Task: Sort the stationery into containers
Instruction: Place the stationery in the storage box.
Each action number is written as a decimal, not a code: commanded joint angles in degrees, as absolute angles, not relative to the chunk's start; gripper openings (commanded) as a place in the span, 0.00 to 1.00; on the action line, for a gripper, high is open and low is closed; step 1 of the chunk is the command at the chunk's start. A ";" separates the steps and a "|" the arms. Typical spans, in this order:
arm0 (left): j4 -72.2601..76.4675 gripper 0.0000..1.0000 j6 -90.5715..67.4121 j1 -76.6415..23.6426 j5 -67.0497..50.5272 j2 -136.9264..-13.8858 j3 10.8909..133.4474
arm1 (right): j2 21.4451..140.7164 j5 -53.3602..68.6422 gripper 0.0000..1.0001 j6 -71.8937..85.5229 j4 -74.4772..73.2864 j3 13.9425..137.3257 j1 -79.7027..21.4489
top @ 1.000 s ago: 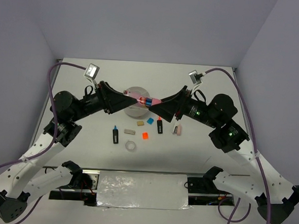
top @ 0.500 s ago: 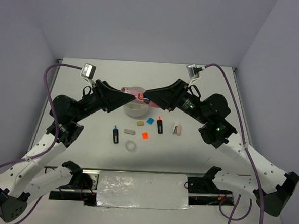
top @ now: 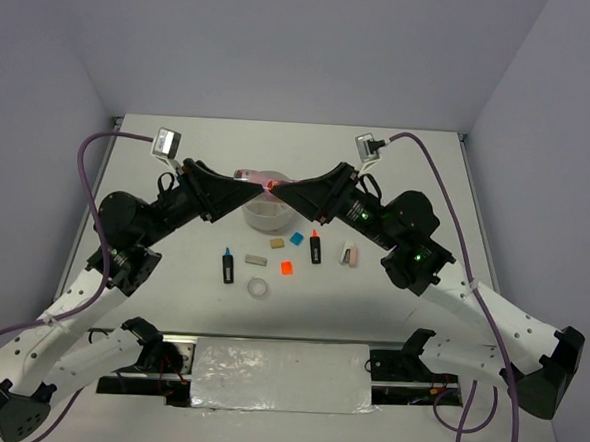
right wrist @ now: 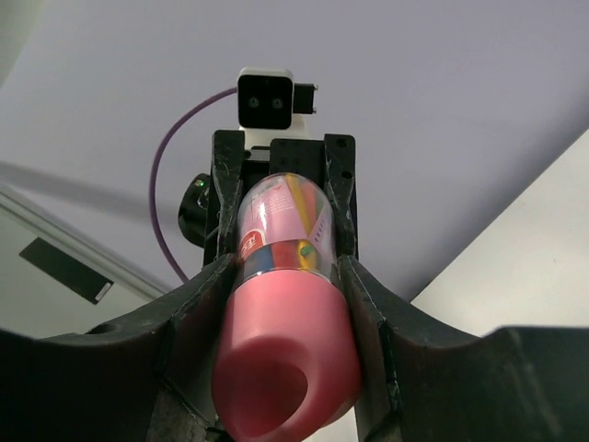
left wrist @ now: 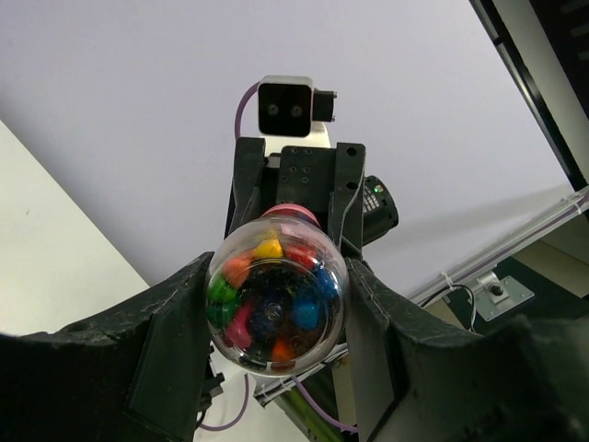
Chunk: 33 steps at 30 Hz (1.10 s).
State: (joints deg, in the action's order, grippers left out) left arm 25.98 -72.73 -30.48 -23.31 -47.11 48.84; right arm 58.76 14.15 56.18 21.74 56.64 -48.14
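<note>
Two robot arms meet tip to tip in the air, and between them we see the pink clear tube [top: 250, 175], lifted off the table [top: 427, 189]. The left jaws pinch its clear end from both sides. In the left wrist view that rounded end faces us between them, packed with small coloured pieces [left wrist: 271, 304]. The right jaws are closed on the opposite end, their fingers [right wrist: 198, 322] pressed against either side of the pink cap [right wrist: 285, 368]. Each pair of jaws looks straight down the tube at the other. The round white tub [top: 260, 222] sits directly below the point where the jaws meet. The rest of the stationery lies on the table on the near side of the jaws, well apart from them: a black marker with a blue cap [top: 228, 265], a black marker with an orange cap [top: 315, 246], a tan eraser [top: 257, 260], a blue square [top: 297, 238], an orange square [top: 286, 268] and a clear tape ring [top: 258, 289]. We judge that the step in hand is passing the tube from the left jaws to the right. The next move likely calls for the left jaws to open and let go, while the right jaws keep hold and carry the whole tube away.
</note>
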 commanded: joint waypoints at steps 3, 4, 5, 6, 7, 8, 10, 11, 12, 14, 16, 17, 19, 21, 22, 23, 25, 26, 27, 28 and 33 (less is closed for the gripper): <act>29.00 0.00 -71.20 -30.41 -19.25 -47.19 49.22 | 56.52 10.99 0.31 55.46 26.45 56.08 -48.60; 28.83 0.00 -71.02 -30.50 -19.34 -47.55 49.74 | 56.34 10.73 0.20 55.55 26.98 55.73 -48.69; 28.74 0.00 -70.84 -30.41 -20.29 -47.98 49.92 | 55.99 9.50 0.00 55.46 26.81 55.55 -48.60; 28.39 0.00 -70.14 -30.50 -20.91 -48.34 50.27 | 55.64 9.14 0.00 55.11 26.55 55.55 -48.60; 25.95 0.07 -69.44 -30.41 -21.35 -49.04 51.23 | 55.55 9.66 0.00 54.06 25.24 55.98 -48.34; 23.84 0.14 -68.65 -30.50 -21.18 -49.30 51.85 | 55.63 9.75 0.00 53.36 24.01 57.29 -48.25; 15.44 0.54 -64.97 -30.50 -20.57 -49.66 54.30 | 55.90 10.37 0.00 50.82 19.72 58.97 -47.47; 11.90 0.76 -62.25 -30.50 -18.22 -49.57 55.19 | 55.90 10.89 0.00 49.93 17.86 60.89 -47.03; 8.21 0.95 -61.01 -30.41 -16.63 -49.74 56.15 | 56.07 11.33 0.00 48.79 16.01 62.04 -46.67; -2.68 0.99 -56.63 -29.97 -11.29 -50.27 59.40 | 56.16 11.77 0.00 45.71 8.29 65.37 -44.75; -10.51 0.99 -54.06 -29.71 -6.18 -51.76 64.32 | 56.16 11.52 0.00 41.50 0.90 67.23 -43.60; -19.86 0.99 -52.57 -29.62 0.37 -52.90 65.99 | 56.16 10.47 0.00 40.27 -2.34 69.06 -42.38; -30.62 0.99 -52.73 -29.27 9.71 -54.22 71.61 | 56.69 9.58 0.00 36.93 -10.17 71.96 -40.61; -45.92 0.99 -55.54 -28.05 20.59 -55.89 75.21 | 57.82 9.32 0.00 34.82 -17.01 74.26 -38.24; -49.71 0.99 -56.59 -27.52 22.48 -56.16 75.67 | 59.75 9.23 0.00 32.89 -18.79 75.40 -37.71; -53.84 0.99 -57.38 -26.47 24.33 -55.73 75.33 | 61.33 8.62 0.00 31.65 -22.98 78.19 -36.92; -56.07 0.99 -58.35 -26.10 25.74 -54.41 74.19 | 68.33 7.39 0.00 27.36 -28.10 84.33 -36.48; -56.68 0.99 -58.53 -26.02 26.45 -52.40 73.40 | 71.34 6.69 0.00 25.94 -30.56 86.55 -36.39; -57.12 0.99 -58.45 -26.02 26.89 -51.34 71.82 | 74.59 4.68 0.00 23.23 -35.28 89.36 -36.30; -57.22 0.99 -57.75 -26.10 26.81 -50.46 71.11 | 81.06 3.35 0.00 22.25 -37.33 95.13 -36.30; -59.67 0.99 -52.48 -26.02 25.49 -48.42 70.66 | 96.57 -1.93 0.00 17.33 -46.64 111.59 -37.00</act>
State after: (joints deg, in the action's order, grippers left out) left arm -56.66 -56.38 -26.13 23.51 -49.10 69.73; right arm 90.56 2.76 23.27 -36.21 104.90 -36.73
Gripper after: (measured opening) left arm 0.993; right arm 0.530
